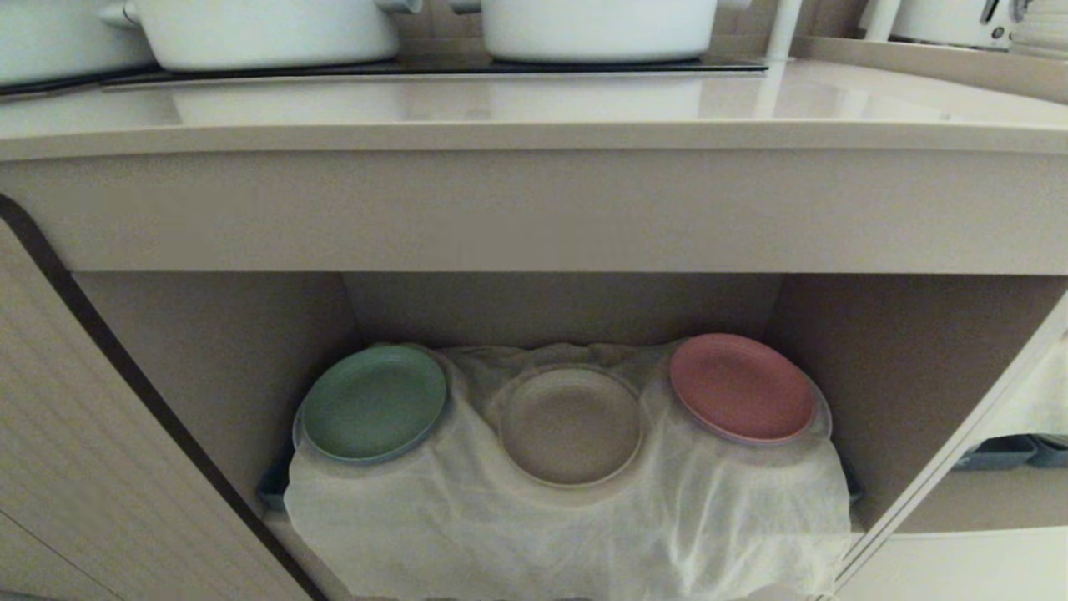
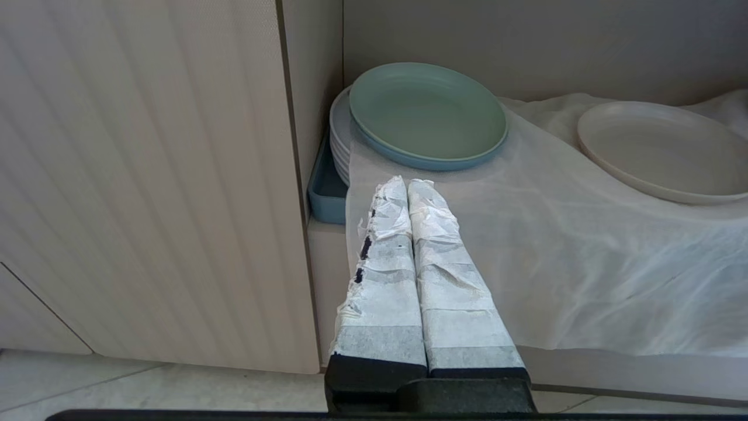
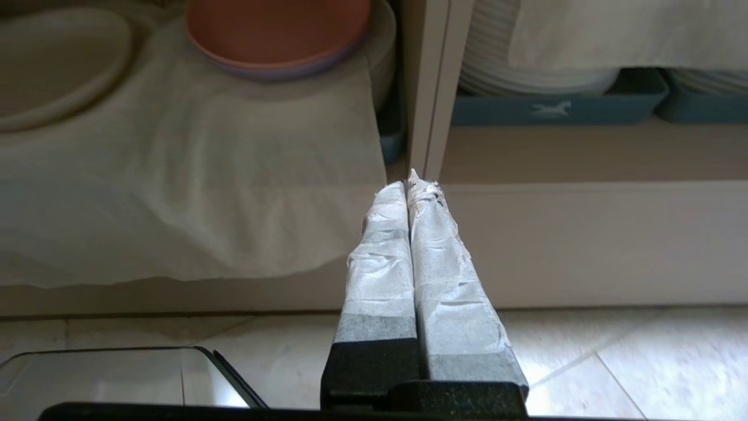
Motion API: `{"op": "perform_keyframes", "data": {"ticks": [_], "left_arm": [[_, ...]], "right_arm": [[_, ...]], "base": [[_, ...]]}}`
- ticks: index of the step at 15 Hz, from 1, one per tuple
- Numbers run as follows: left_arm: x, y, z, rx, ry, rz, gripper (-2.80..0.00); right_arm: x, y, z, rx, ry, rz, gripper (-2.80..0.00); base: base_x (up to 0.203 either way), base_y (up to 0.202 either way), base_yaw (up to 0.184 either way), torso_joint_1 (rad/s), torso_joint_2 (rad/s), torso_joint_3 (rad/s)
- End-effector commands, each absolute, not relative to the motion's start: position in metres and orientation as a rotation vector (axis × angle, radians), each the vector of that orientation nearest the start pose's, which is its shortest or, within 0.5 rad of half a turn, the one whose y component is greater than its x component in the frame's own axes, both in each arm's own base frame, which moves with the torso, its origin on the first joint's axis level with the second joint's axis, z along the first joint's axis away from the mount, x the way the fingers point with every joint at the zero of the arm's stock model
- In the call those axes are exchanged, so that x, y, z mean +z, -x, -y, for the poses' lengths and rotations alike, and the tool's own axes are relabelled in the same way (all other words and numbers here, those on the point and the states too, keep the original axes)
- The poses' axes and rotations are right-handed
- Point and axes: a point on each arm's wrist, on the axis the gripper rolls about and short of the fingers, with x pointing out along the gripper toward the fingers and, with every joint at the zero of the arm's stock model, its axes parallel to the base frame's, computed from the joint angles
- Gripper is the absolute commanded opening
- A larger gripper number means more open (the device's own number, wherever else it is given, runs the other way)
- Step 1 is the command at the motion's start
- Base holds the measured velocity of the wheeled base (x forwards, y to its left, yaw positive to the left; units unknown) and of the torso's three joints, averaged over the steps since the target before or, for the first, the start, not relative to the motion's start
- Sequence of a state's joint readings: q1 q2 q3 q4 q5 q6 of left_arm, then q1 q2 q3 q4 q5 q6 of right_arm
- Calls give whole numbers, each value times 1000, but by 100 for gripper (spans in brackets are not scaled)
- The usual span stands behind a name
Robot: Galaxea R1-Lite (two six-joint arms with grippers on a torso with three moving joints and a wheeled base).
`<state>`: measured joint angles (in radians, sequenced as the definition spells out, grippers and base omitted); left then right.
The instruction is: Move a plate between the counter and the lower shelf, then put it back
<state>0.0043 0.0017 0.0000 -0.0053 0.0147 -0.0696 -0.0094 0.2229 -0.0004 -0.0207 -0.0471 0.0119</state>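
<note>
Both tools, left tool (image 2: 407,186) and right tool (image 3: 412,188), pressed together, empty; plate (image 1: 571,426) on lower shelf (image 1: 501,534) cloth, between green and pink plates.

beige plate (image 1: 571,426), pale green plate (image 1: 373,403), pink plate (image 1: 741,387), white cloth (image 1: 567,526)

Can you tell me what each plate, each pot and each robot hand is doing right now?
beige plate: lying flat on the white cloth in the lower shelf, nothing holding it
green plate: on a stack, left of the beige one
pink plate: on a stack, to the right
three white pots: standing on the counter
left gripper: shut, empty
right gripper: shut, empty
</note>
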Motion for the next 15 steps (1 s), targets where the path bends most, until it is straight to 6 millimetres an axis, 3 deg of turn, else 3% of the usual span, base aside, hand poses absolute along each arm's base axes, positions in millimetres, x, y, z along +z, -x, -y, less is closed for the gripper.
{"op": "perform_keyframes", "data": {"ticks": [1,5,15], "left_arm": [[76,23,0,20,71,5,-280],[76,23,0,20,69,5,-280],[76,23,0,20,71,5,-280]], "right_arm": [[79,14,1,-39,-9,-109,-280],[77,23,1,-17,-11,10,-280],[76,23,1,-20,-18,5,-280]], "base": [[0,0,0,0,0,0],[0,0,0,0,0,0],[0,0,0,0,0,0]]}}
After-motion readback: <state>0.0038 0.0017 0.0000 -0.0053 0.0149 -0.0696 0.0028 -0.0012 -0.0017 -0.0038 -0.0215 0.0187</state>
